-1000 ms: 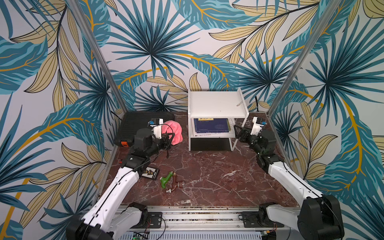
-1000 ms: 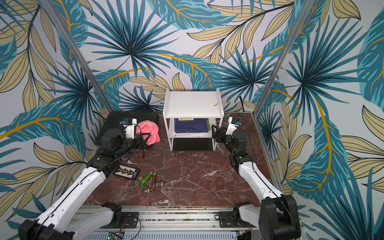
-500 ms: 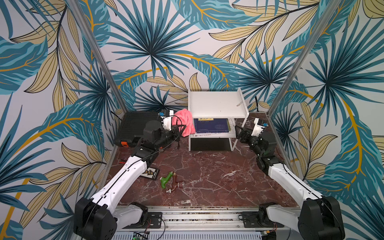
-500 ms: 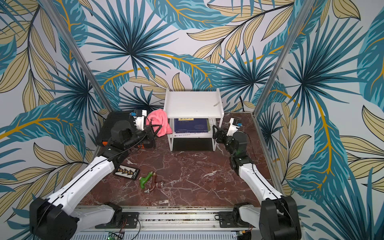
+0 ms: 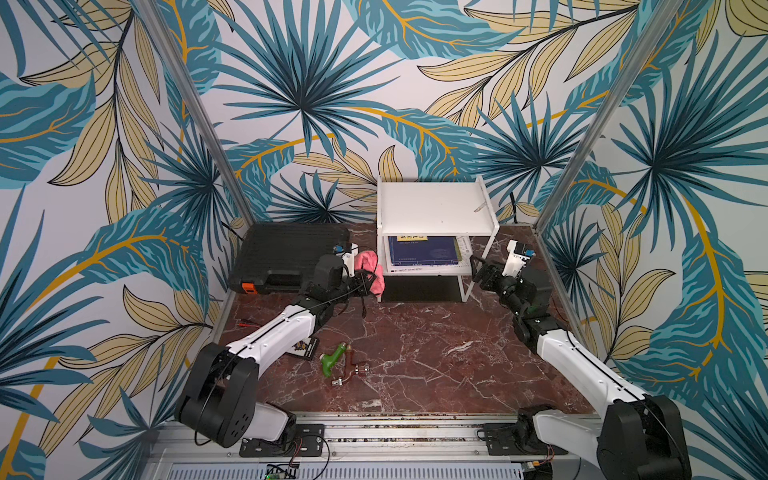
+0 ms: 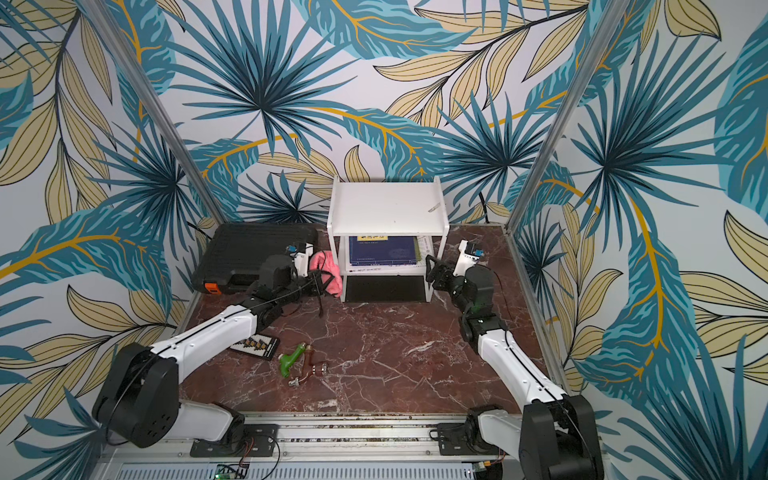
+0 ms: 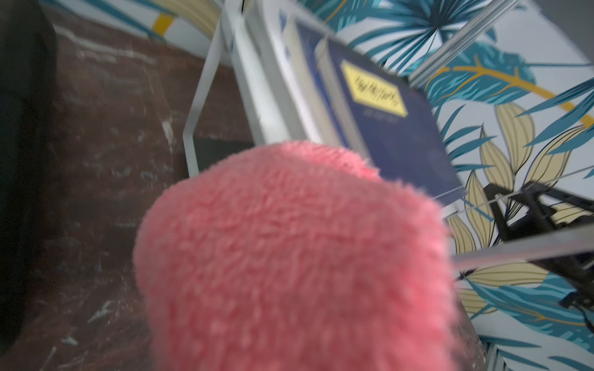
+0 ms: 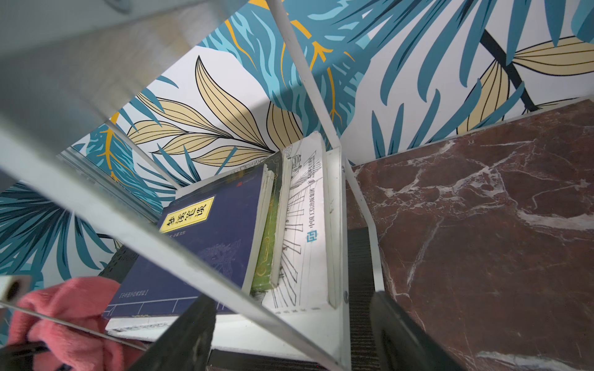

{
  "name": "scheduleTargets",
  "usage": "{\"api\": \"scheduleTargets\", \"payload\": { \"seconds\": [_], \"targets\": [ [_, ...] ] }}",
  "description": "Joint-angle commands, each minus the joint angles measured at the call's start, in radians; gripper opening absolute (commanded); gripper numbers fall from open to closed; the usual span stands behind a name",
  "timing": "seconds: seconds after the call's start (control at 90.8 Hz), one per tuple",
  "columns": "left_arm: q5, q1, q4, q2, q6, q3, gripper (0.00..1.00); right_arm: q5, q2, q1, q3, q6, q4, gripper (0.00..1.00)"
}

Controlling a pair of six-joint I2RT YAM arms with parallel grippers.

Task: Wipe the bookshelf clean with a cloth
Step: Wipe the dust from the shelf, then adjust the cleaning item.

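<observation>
The white two-tier bookshelf (image 5: 428,208) (image 6: 382,208) stands at the back of the marble table. Just off the left end of its lower tier hangs the fluffy pink cloth (image 5: 370,270) (image 6: 328,270), with my left gripper (image 5: 359,282) shut on it. In the left wrist view the cloth (image 7: 295,257) hides the jaws, and the shelf frame (image 7: 199,96) is just beyond it. My right gripper (image 5: 478,270) (image 8: 291,308) is open. Its fingers straddle the front right frame leg (image 8: 360,199) of the bookshelf with gaps either side. The cloth (image 8: 64,314) shows across the tier.
Stacked books (image 5: 424,249) fill the lower tier, and a small scrap (image 5: 480,206) lies on the top board. A black toolcase (image 5: 291,253) sits to the left of the bookshelf. A green-handled tool (image 5: 332,359), a copper fitting (image 5: 349,370) and a bit holder (image 5: 305,347) lie mid-table.
My left arm carried the cloth to the right from beside the toolcase, up to the shelf's top left corner, then down to the lower tier. The right arm has barely moved.
</observation>
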State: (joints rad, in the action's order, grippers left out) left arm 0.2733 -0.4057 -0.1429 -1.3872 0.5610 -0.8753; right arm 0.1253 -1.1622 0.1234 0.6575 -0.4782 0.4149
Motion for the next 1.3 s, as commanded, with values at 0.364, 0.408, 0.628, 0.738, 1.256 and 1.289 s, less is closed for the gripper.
{"api": "scheduleTargets", "payload": {
  "seconds": [0.364,0.408,0.628,0.738,1.256,1.289],
  "targets": [
    [0.184,-0.152,-0.126,0.113,-0.071,0.217,0.0,0.282,0.112,0.13,-0.167,0.115,0.159,0.81],
    [0.242,-0.175,-0.127,0.133,-0.102,0.202,0.0,0.374,0.075,0.17,-0.139,0.106,0.159,0.82],
    [0.314,-0.232,-0.2,0.12,-0.156,0.157,0.0,0.54,-0.156,0.356,-0.084,-0.202,0.524,0.83],
    [0.335,-0.242,-0.244,0.081,-0.154,0.138,0.0,0.542,-0.223,0.409,-0.06,-0.273,0.625,0.84],
    [-0.259,-0.244,-0.152,0.27,-0.151,0.316,0.56,-0.065,-0.257,0.532,0.173,0.141,0.042,0.0],
    [-0.424,-0.24,-0.096,0.299,-0.087,0.335,0.64,-0.129,-0.288,0.534,0.201,0.144,0.043,0.0]
  ]
}}
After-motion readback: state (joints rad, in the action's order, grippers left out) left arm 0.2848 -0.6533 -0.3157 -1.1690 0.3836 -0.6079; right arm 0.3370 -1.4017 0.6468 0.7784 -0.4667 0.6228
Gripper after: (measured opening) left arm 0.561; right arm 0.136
